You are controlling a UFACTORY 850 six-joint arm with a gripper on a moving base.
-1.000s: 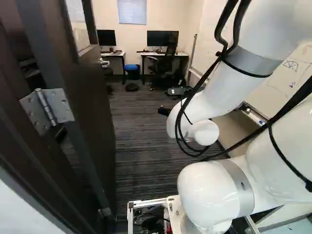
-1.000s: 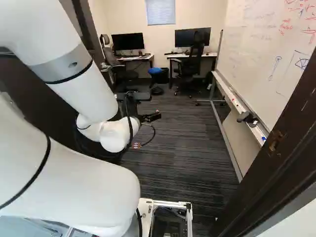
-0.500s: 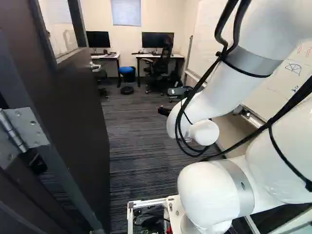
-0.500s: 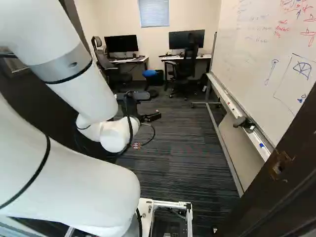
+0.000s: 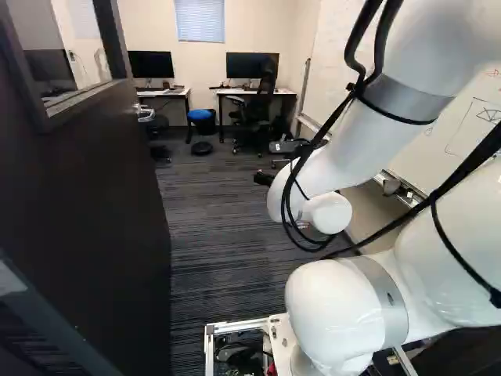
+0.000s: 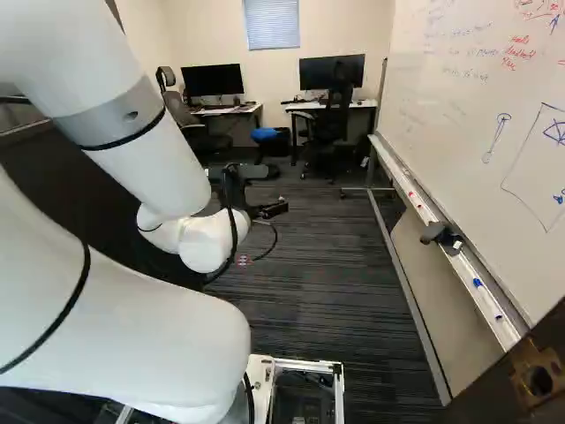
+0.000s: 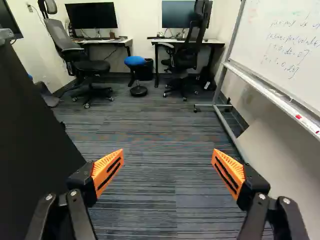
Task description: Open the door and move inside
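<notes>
Along the left side of the left base view stands the door (image 5: pixel 102 196), open, its dark face running ahead into the room, with a glazed panel (image 5: pixel 82 47) in its upper part and a metal handle (image 5: pixel 145 113) near its far edge. The white arm (image 6: pixel 146 150) reaches forward, and its black gripper (image 6: pixel 272 210) hangs over the striped carpet (image 6: pixel 327 291), apart from the door. In the wrist view the two fingers with orange pads (image 7: pixel 107 170) are spread wide, carpet showing between them, and the door's dark face rises beside the gripper on the robot's left. A dark door frame (image 6: pixel 481 397) with a metal strike plate (image 6: pixel 537 380) cuts across the lower right corner of the right base view. Just beyond it, on the robot's right, is a whiteboard (image 6: pixel 477 115) covered with drawings and writing, with markers and a dark object (image 6: pixel 440 234) on its tray (image 6: pixel 415 199). Far ahead, two desks stand near the back wall, each bearing a monitor (image 7: pixel 91 16); a blue stool (image 7: pixel 134 61) is between them, and a black office chair (image 7: pixel 192 50) sits at the desk (image 7: pixel 220 42) nearer the whiteboard.
</notes>
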